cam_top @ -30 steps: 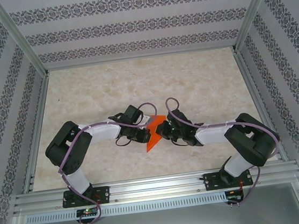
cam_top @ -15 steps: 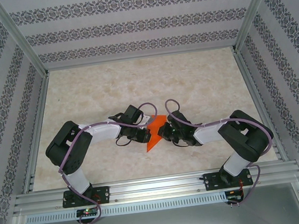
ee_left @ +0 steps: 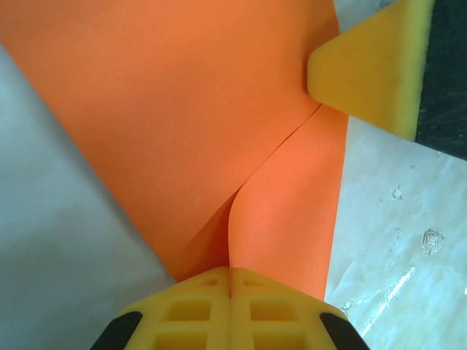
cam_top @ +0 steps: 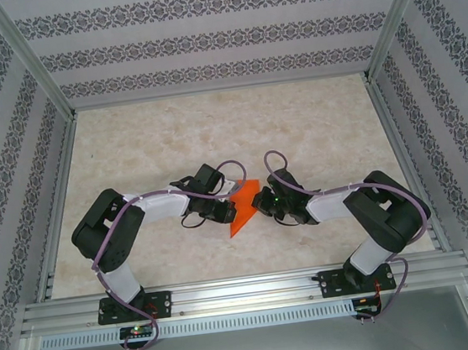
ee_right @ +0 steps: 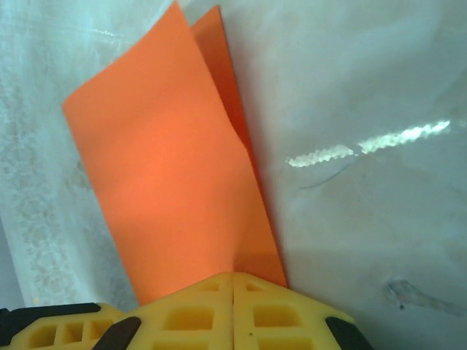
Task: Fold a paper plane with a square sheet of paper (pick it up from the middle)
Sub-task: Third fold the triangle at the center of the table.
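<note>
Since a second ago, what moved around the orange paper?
The right hand slid a little to the right, away from the left hand, so a little more of the orange paper shows between them from above. The left hand stayed put, and both hands still pinch the paper shut.

The place was a robotics lab test cell: aluminium frame posts (cam_top: pixel 30 59), wallpaper-patterned panels (cam_top: pixel 218 37), a marble-look table (cam_top: pixel 212 127), and a left arm (cam_top: pixel 157 205) and right arm (cam_top: pixel 339 203) bolted to a rail (cam_top: pixel 247 292).
</note>
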Controlling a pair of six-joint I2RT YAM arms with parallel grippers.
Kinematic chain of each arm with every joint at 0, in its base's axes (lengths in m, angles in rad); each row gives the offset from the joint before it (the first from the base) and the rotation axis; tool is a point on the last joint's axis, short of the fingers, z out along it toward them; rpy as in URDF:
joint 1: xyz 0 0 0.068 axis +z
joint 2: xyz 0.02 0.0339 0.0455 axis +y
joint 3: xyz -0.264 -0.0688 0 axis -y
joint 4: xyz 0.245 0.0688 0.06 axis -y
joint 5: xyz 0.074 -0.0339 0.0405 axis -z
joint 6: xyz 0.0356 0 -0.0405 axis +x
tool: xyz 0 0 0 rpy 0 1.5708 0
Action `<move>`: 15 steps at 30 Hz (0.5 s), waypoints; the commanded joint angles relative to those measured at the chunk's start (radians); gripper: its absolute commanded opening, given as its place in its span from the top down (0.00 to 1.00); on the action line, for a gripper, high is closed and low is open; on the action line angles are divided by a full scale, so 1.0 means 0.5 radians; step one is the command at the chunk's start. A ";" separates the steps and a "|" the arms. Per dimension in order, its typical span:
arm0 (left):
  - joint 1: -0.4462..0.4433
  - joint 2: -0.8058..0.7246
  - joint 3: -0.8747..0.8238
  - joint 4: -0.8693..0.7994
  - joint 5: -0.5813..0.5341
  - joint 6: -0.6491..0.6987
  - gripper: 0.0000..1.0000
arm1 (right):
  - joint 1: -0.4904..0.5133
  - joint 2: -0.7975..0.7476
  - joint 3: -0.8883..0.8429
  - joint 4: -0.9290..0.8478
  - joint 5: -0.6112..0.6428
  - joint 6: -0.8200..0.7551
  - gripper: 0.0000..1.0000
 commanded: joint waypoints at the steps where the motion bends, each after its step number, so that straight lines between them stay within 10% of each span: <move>1: 0.007 0.082 -0.009 -0.091 -0.065 0.053 0.96 | 0.005 0.085 -0.059 -0.051 0.007 0.001 0.93; 15: 0.007 0.080 0.001 -0.101 -0.074 0.051 0.96 | 0.041 -0.313 0.164 -0.391 -0.001 -0.137 0.91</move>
